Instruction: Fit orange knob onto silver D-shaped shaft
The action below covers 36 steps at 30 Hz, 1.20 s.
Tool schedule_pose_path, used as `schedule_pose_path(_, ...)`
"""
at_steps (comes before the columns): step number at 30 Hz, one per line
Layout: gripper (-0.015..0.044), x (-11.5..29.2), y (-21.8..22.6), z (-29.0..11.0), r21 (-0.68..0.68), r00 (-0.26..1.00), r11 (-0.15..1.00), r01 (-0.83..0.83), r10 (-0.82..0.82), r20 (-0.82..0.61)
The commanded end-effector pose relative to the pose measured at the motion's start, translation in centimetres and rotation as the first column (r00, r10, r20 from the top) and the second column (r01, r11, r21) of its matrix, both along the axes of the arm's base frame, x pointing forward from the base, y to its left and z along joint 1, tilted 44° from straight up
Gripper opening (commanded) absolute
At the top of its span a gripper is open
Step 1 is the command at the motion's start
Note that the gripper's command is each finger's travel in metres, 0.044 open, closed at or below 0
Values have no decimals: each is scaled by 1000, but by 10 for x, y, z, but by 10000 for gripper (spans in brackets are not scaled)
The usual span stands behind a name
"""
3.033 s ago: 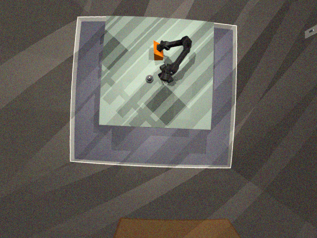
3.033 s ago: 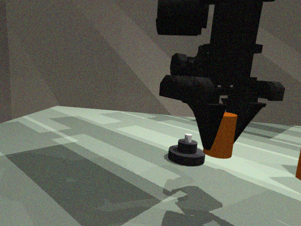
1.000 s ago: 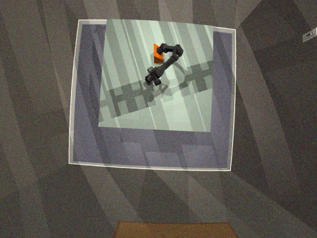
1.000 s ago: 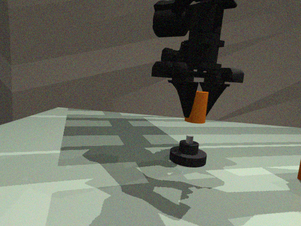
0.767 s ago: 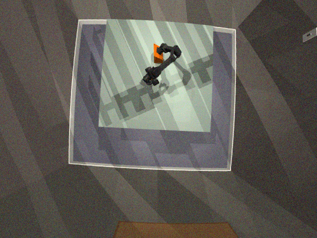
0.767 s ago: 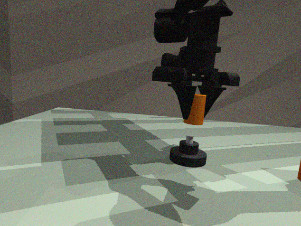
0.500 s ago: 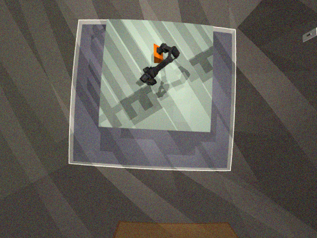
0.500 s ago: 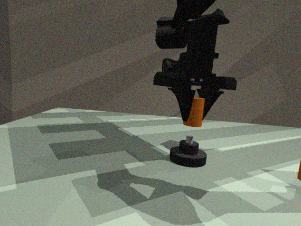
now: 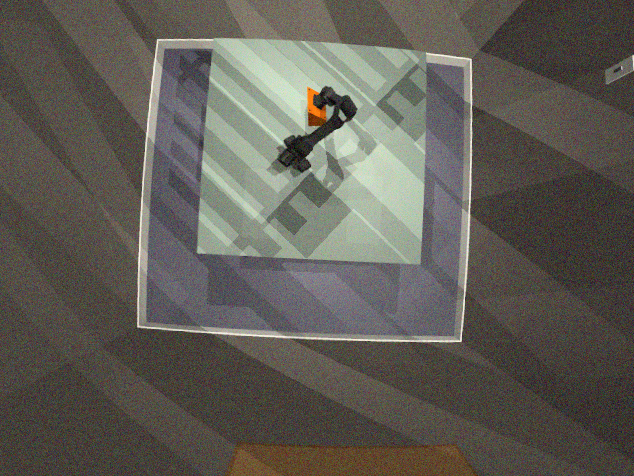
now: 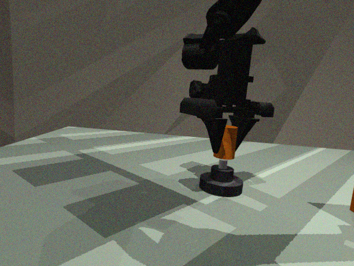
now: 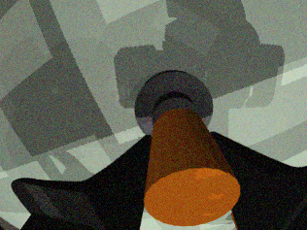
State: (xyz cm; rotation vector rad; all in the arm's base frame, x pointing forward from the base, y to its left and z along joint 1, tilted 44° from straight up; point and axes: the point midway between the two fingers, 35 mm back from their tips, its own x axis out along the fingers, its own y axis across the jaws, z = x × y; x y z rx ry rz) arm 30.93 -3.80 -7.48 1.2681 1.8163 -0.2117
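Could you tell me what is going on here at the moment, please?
The arm's gripper is shut on the orange knob and holds it directly above the round pedestal on the table. A short stretch of the silver shaft shows beneath the knob's base, so the knob is not pushed down onto the pedestal. Whether the flats line up cannot be seen.

The pedestal (image 10: 220,183) stands on the surface (image 10: 85,200), right of centre in the exterior view. The shaft (image 10: 222,163) rises from its middle. The knob (image 10: 226,142) sits directly above the shaft, its underside at the shaft's top, just above the pedestal. The hand (image 10: 227,143) hangs over them from above, clamped on the knob from left and right. The arm (image 9: 320,134) reaches in from the top
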Motion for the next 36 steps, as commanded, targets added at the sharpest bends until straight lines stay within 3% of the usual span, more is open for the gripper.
schedule_pose_path(1,0,-1,3,-5,2,1000,1000,11,-11,-2)
schedule_pose_path(26,0,0,1,0,3,1000,1000,5,-5,3)
schedule_pose_path(36,0,-3,1,-3,9,979,989,-149,146,144)
